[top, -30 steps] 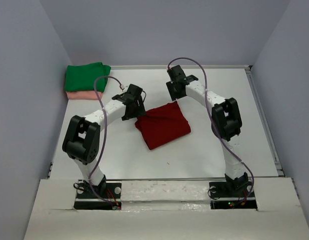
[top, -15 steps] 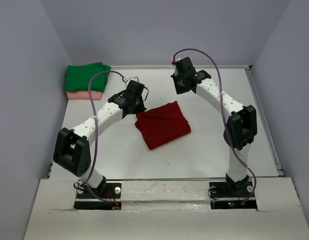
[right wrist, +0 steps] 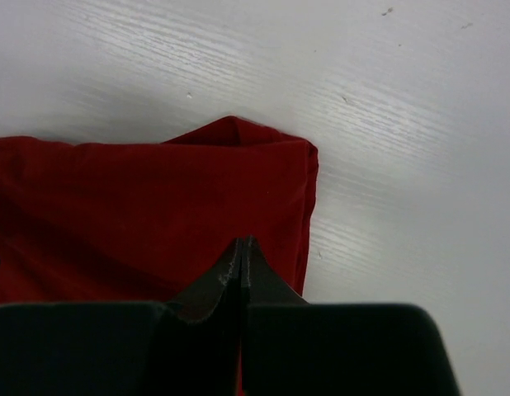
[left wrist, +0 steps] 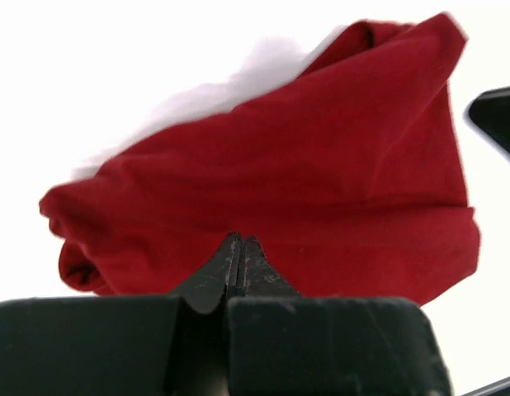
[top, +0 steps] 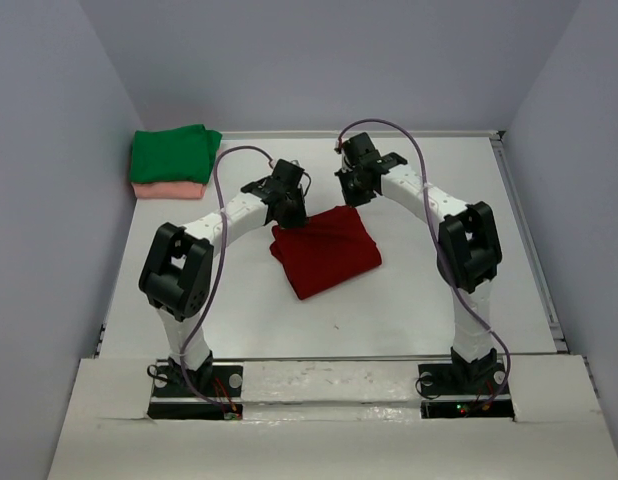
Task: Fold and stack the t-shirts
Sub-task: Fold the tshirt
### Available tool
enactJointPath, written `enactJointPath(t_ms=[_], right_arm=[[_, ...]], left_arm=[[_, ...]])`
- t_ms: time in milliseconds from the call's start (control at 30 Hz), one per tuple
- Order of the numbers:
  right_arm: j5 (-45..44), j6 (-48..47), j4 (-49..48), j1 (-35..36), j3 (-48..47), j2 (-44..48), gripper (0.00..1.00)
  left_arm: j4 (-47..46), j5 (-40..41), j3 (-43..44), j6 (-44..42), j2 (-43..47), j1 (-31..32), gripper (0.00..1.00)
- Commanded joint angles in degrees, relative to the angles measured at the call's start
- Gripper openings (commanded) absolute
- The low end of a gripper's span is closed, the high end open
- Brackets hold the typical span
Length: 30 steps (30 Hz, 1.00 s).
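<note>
A folded red t-shirt (top: 325,250) lies mid-table. My left gripper (top: 290,212) is over its back left corner and my right gripper (top: 350,190) is over its back right corner. In the left wrist view the left gripper (left wrist: 239,239) is shut, its tips pressed together above the red t-shirt (left wrist: 280,181) with no cloth between them. In the right wrist view the right gripper (right wrist: 241,242) is shut the same way over the red t-shirt (right wrist: 156,198), close to its corner. A folded green t-shirt (top: 173,152) rests on a folded pink t-shirt (top: 167,190) at the back left.
Grey walls close in the white table (top: 429,300) on the left, back and right. The green and pink stack sits against the left wall. A dark part of the right arm (left wrist: 498,115) shows at the right edge of the left wrist view.
Both grippers have closed from open. The left gripper has moved right to the red shirt's back left corner. The right gripper rose toward the back, then came forward to the back right corner.
</note>
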<state>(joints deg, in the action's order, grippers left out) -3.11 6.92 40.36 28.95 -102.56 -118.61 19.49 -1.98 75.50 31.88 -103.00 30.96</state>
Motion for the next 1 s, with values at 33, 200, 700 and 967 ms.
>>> enactJointPath(t_ms=[33, 200, 700, 967], right_arm=[[2.59, 0.64, -1.77, 0.32, -0.88, -1.36, 0.0], [4.87, 0.99, -2.56, 0.32, -0.53, -2.77, 0.0], [3.65, 0.82, -1.43, 0.32, -8.78, -17.35, 0.0], [1.45, -0.23, 0.25, 0.32, -10.47, -15.96, 0.0]], left_arm=[[-0.77, -2.5, 5.44, -1.29, -1.41, -2.13, 0.0], [-0.33, -2.85, 6.85, -1.56, -3.08, -4.06, 0.0], [0.38, -5.49, 5.36, -1.38, -1.24, -5.3, 0.0], [-0.94, -3.3, -0.61, -0.59, -0.09, -5.3, 0.0]])
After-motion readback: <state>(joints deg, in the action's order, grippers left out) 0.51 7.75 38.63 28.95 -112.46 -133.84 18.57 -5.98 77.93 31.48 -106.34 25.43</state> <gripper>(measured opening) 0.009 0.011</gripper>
